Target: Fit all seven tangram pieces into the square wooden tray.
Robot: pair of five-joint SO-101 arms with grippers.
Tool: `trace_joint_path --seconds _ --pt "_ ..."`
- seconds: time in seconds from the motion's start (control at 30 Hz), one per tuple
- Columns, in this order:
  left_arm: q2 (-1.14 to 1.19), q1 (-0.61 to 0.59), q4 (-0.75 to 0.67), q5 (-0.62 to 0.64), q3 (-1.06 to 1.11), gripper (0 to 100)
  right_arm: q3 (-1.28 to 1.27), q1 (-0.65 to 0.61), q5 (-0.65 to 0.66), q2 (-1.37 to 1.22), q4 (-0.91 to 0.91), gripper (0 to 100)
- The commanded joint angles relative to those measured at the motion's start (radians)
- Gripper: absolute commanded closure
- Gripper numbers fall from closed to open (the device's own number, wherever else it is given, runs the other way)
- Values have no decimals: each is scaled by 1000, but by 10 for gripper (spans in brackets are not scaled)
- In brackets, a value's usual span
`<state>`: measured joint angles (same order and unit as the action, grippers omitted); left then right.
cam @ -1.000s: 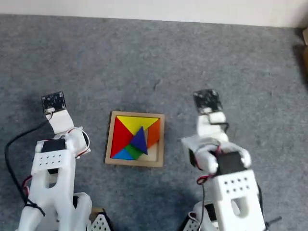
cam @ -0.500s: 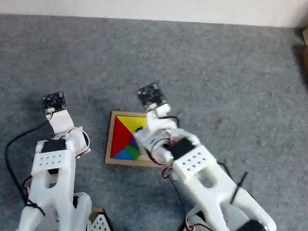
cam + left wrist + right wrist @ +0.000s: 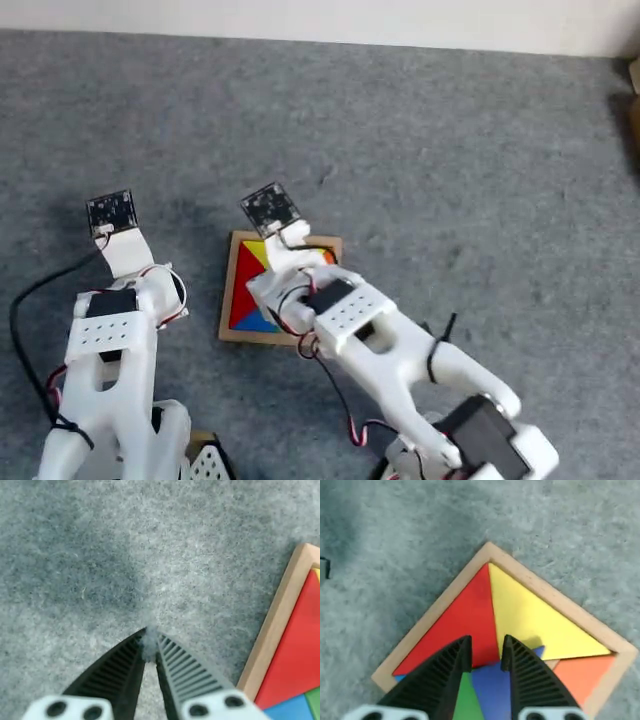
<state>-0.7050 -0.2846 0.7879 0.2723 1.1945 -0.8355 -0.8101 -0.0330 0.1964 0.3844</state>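
Along the near side of the square wooden tray (image 3: 540,590), a flat light-blue piece (image 3: 290,710) and a flat green piece (image 3: 468,702) lay bedded in. Just beyond them, at the middle, the dark-blue triangle (image 3: 490,685) seemed to ride over its neighbours rather than sit flush (it threw a shadow on the piece beyond it, and a sliver of bare wood showed beside it). I judged it the one piece not yet home. The right claw (image 3: 485,647) hung over that spot, its fingers a little spread and pinching nothing that I could make out.

The flat orange piece (image 3: 582,672) lay at the right. The large red triangle (image 3: 465,625) filled the left side and the large yellow triangle (image 3: 530,620) the far side, both snug against the rim. I counted six colours; a seventh piece could have been hidden beneath the arm.

Off to the left of the tray, the left claw (image 3: 150,644) was pressed together, empty, above the grey felt worktop (image 3: 100,555).

The task looked nearly finished. What was left, by my reading, was settling the dark-blue triangle flat.
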Motion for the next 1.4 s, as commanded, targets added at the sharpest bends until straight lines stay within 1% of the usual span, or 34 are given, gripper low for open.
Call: trace_joint_path --seconds 0.0,0.07,0.17,0.47,0.63,0.8,0.9,1.07,1.17,1.27,1.37 --pt "-30 -10 -12 -11 -2 990 68 -48 -3 -30 -22 893" --pt "-30 -10 -12 -11 -2 990 67 -58 -2 -33 1 893" --pt "-30 -10 -12 -11 -2 990 71 -65 -2 -33 104 893" --pt "-30 -10 -12 -11 -2 990 71 -61 0 -31 308 893" --pt "-30 -10 -12 -11 -2 990 71 -65 107 -27 360 893" --pt "-30 -10 -12 -11 -2 990 71 -59 117 105 407 893" --pt "-30 -8 -12 -11 -2 990 70 -45 117 219 426 893" --pt "-28 -7 -12 -11 -2 990 65 74 110 323 420 893" --pt "-28 -7 -12 -11 -2 990 68 139 109 305 414 893" --pt "-28 -7 -12 -11 -1 990 64 170 109 248 358 893" --pt "-28 -7 -12 -11 -1 990 65 170 44 165 338 893"
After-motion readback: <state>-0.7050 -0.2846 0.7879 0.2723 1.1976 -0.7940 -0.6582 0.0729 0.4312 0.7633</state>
